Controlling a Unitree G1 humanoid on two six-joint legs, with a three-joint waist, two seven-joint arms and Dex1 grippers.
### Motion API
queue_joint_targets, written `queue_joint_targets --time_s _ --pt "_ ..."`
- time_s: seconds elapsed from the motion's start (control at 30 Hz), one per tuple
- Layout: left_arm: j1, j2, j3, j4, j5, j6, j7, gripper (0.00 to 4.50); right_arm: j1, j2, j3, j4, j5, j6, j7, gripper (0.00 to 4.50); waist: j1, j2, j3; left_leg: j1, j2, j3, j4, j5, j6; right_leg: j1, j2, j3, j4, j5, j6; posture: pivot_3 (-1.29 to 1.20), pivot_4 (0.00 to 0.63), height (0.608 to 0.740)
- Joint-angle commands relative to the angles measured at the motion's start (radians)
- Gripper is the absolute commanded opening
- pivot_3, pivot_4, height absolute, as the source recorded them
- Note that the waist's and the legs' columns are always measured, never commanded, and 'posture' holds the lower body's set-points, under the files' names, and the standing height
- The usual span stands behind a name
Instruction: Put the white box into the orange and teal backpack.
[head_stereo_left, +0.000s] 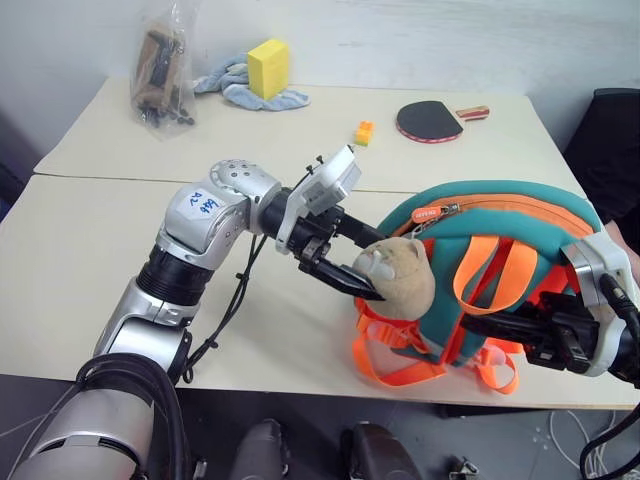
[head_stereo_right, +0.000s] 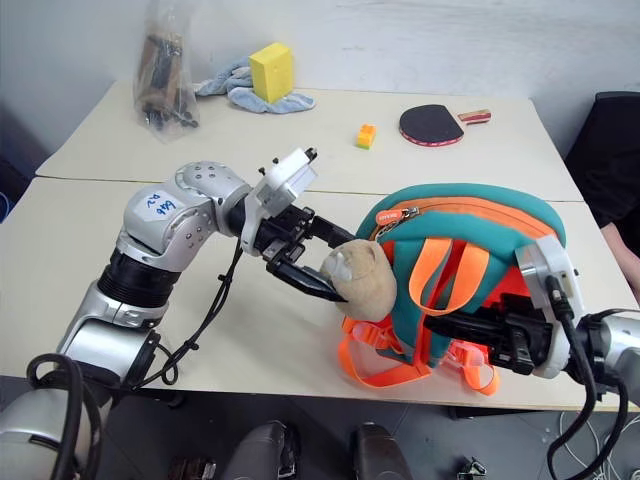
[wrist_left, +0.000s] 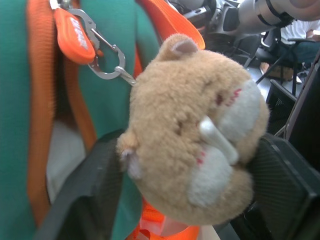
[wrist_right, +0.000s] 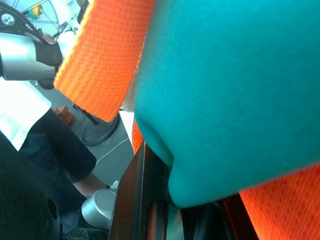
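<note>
The orange and teal backpack (head_stereo_left: 500, 215) lies at the table's front right with its orange straps facing me. Its beige plush toy charm (head_stereo_left: 400, 275) hangs from a carabiner at the left end. My left gripper (head_stereo_left: 365, 285) reaches in from the left, and its black fingers (wrist_left: 80, 190) are closing on the plush toy (wrist_left: 195, 125) from both sides. My right gripper (head_stereo_left: 480, 328) is shut on the backpack's lower edge among the orange webbing. The white box is hidden. A white patch (wrist_left: 62, 150) shows inside the zip opening, too little to tell what it is.
At the back of the far table, a yellow sponge block (head_stereo_left: 267, 68) stands on a blue cloth (head_stereo_left: 240, 92) next to a plastic bag (head_stereo_left: 165, 65). A small orange brick (head_stereo_left: 363, 132) and a table tennis paddle (head_stereo_left: 430, 121) lie farther right. A person (head_stereo_left: 612, 150) is at the right edge.
</note>
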Motion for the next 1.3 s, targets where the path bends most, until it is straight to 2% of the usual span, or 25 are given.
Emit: queue_joint_targets --time_s 0.03,0.2,0.43,0.57,0.7,0.77,0.9,1.0,1.1,1.23,1.27,1.3 --pt "-0.038 0.007 0.036 0.029 0.000 0.010 -0.002 2.26 0.027 0.010 -0.029 -0.045 0.026 -0.017 -0.012 0.00 0.001 0.000 0.000 0.000 0.000 0.000 0.000 0.000 0.000 0.000 0.000 0.000 0.000 0.000 0.000 0.00 0.150 0.740" --pt "-0.127 0.056 0.089 0.229 0.068 -0.084 -0.003 1.12 0.090 0.034 -0.074 -0.081 0.058 -0.038 -0.034 0.00 0.002 0.000 0.000 0.000 0.000 0.000 0.000 0.000 0.000 0.000 0.000 0.000 0.000 0.000 0.000 0.00 0.150 0.740" --pt "-0.195 0.149 0.098 0.475 0.145 -0.238 -0.160 1.12 0.207 0.072 -0.128 -0.131 0.065 -0.082 -0.023 0.00 0.001 0.000 0.000 0.000 0.000 0.000 -0.002 0.000 0.000 -0.001 0.000 0.000 -0.002 0.000 0.000 0.00 0.150 0.740" --pt "-0.151 0.190 0.058 0.528 0.164 -0.305 -0.203 1.12 0.233 0.091 -0.122 -0.144 0.061 -0.110 -0.036 0.00 0.002 0.000 0.000 0.000 0.000 0.000 -0.002 0.000 0.000 -0.001 -0.001 0.000 -0.002 0.000 0.000 0.00 0.150 0.740" --pt "-0.072 0.184 -0.047 0.613 0.362 -0.569 -0.129 1.12 0.241 0.096 -0.111 -0.151 0.049 -0.131 -0.037 0.00 0.001 0.000 0.000 0.000 0.000 0.000 -0.002 0.000 0.000 -0.001 -0.001 0.000 -0.002 0.000 0.000 0.00 0.150 0.740" --pt "-0.044 0.153 -0.093 0.688 0.456 -0.707 -0.041 1.12 0.238 0.091 -0.115 -0.146 0.052 -0.136 -0.033 0.00 0.001 0.000 0.000 0.000 0.000 0.000 -0.002 0.000 0.000 -0.001 -0.001 0.000 -0.002 0.000 0.000 0.00 0.150 0.740" --pt "-0.006 0.060 -0.128 0.793 0.555 -0.887 0.057 1.12 0.234 0.082 -0.124 -0.130 0.050 -0.144 -0.020 0.00 0.003 0.000 0.000 0.000 0.000 0.000 -0.002 -0.001 0.001 -0.001 -0.001 0.000 -0.002 0.000 0.000 0.00 0.150 0.740" --pt "0.027 -0.025 -0.102 0.790 0.534 -0.895 0.073 1.12 0.226 0.090 -0.107 -0.137 -0.001 -0.167 -0.026 0.00 0.010 0.000 -0.001 0.000 -0.001 0.000 -0.001 -0.001 0.002 0.000 -0.002 0.000 -0.002 0.000 0.000 0.00 0.150 0.740" --pt "0.062 -0.081 -0.052 0.721 0.475 -0.823 0.054 1.12 0.187 0.122 -0.066 -0.147 -0.088 -0.219 -0.084 0.00 0.015 0.000 -0.001 0.000 -0.002 0.000 -0.001 -0.001 0.002 0.000 -0.002 0.000 -0.001 0.000 0.000 0.00 0.150 0.740" --pt "0.112 -0.079 0.000 0.605 0.435 -0.681 0.043 1.12 0.152 0.144 0.008 -0.153 -0.190 -0.247 -0.148 0.00 0.017 -0.001 -0.002 0.000 -0.002 0.000 -0.001 -0.001 0.002 -0.001 -0.002 0.000 0.000 0.000 0.000 0.00 0.150 0.740" --pt "0.125 -0.065 0.010 0.581 0.431 -0.644 0.039 1.10 0.156 0.145 0.022 -0.158 -0.213 -0.251 -0.149 0.34 0.017 -0.001 -0.002 0.000 -0.002 0.000 -0.001 -0.001 0.002 -0.001 -0.002 0.000 0.000 0.000 0.000 0.00 0.150 0.740" --pt "0.141 -0.035 0.025 0.553 0.417 -0.600 0.016 1.34 0.172 0.139 0.021 -0.162 -0.216 -0.244 -0.151 0.72 0.018 0.000 -0.002 0.000 -0.002 0.000 -0.001 -0.001 0.001 -0.001 -0.002 -0.001 0.000 0.000 0.000 0.00 0.150 0.740"
